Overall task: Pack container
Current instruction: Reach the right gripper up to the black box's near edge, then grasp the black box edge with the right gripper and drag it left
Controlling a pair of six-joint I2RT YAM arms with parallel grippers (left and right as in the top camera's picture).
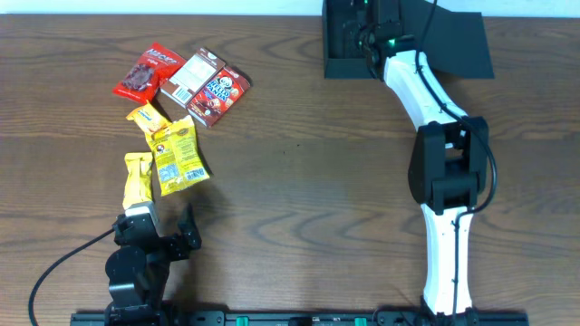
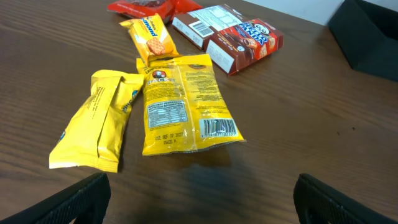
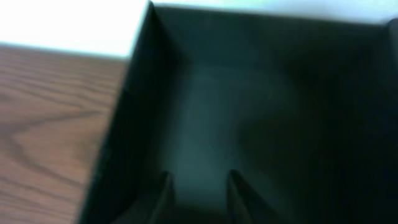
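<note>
My right claw [image 3: 200, 190] sits inside the container [image 1: 340, 50] at the far edge of the worktop [image 1: 299, 181], right of centre. Its fingers are slightly parted and grasp nothing. My left claw [image 2: 199, 202] hangs released near the near-left corner, facing the snack packets [image 2: 186, 106].

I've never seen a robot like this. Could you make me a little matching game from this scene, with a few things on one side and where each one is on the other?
Things:
1. container
2. red snack bag
3. plain yellow packet
4. right gripper

Places:
A. the snack nearest the left gripper
B. pointing into the container
C. far side of the table, on the robot's right
D. far-left corner of the snack pile

Pairs: 1-C, 2-D, 3-A, 4-B
</note>
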